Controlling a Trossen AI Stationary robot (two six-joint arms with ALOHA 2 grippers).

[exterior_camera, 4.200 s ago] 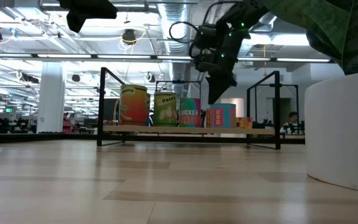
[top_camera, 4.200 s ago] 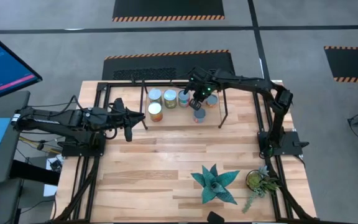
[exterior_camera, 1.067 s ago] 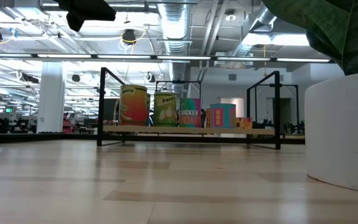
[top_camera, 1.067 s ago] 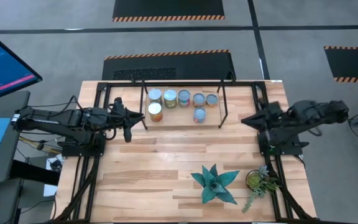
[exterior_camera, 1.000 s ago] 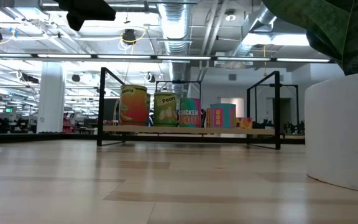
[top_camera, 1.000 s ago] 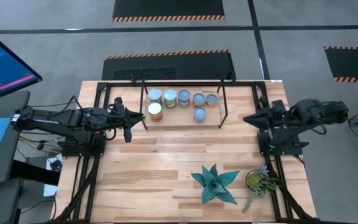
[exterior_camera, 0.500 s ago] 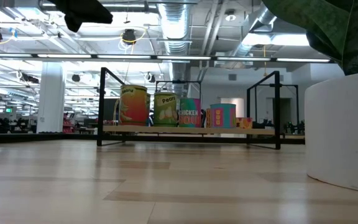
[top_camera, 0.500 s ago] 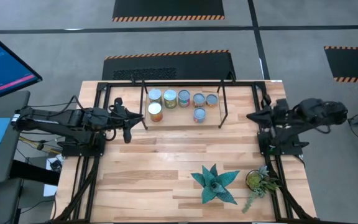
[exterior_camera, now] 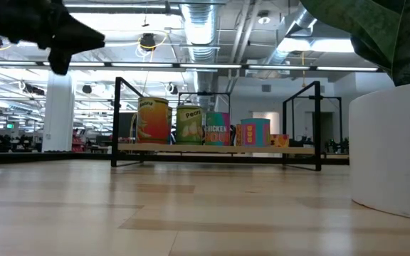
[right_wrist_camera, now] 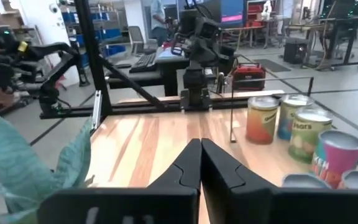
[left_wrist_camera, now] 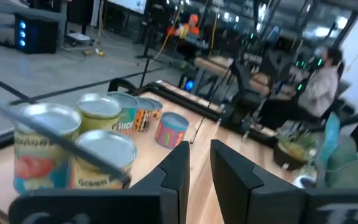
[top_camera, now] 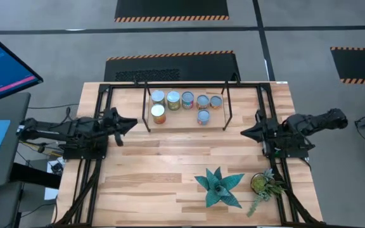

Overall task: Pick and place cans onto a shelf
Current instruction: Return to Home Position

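The right gripper (top_camera: 247, 132) is not over the shelf (top_camera: 179, 118) any more. A few seconds ago it hung right above the cans (top_camera: 187, 99). Now it has pulled back to its own side of the bench (top_camera: 170, 168), and its arm is folded low. Its fingers (right_wrist_camera: 188, 163) are pressed together with nothing between them.

The left gripper (top_camera: 124, 122) has just pulled back too, in the last half second. Its fingers (left_wrist_camera: 178, 163) have a narrow gap between them, and they hold nothing.

The cans did not move while the arms went away. They all stand up straight on the shelf, some in a back row and some in front. From bench height the orange can (exterior_camera: 153, 121), the can of pears (exterior_camera: 188, 125) and the chicken can (exterior_camera: 217, 129) stand side by side. The shelf sits between the two sets of fingers and further back than their tips, with the left tips close to its left end.

I think this means the placing is finished. No can is left on the bare bench, and both arms look almost back at rest.
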